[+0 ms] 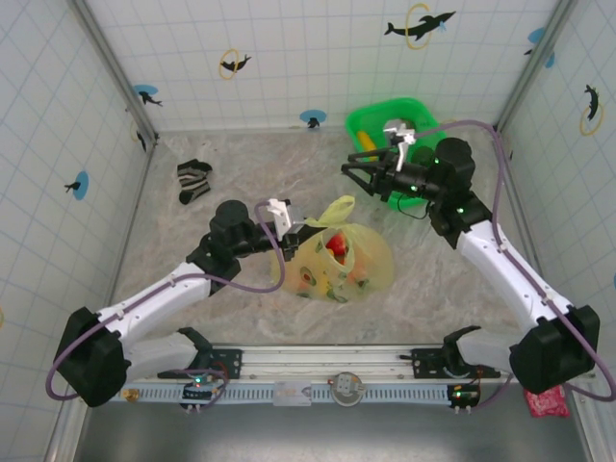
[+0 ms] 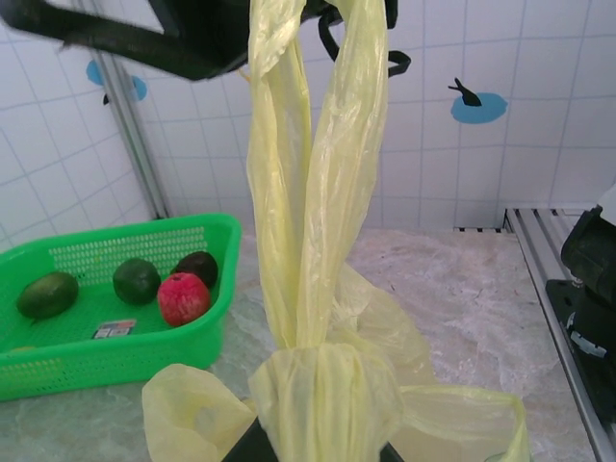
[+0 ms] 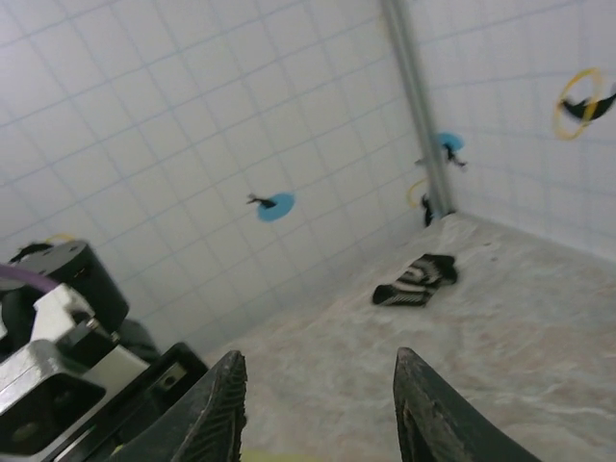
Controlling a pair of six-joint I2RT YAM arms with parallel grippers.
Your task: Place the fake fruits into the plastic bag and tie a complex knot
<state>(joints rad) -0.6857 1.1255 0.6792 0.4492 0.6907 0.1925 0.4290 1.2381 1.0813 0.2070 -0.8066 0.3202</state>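
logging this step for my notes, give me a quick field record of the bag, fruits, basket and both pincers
plastic bag: on the table, mid-scene, mouth up
bag handles: stretched away from left pincer
fake fruits: some in bag; red, brown and green ones in basket
green basket: far right of table
left pincer: shut on bag handles
right pincer: open, nothing between fingers
knot: cannot tell
striped sock: far left, apart from all
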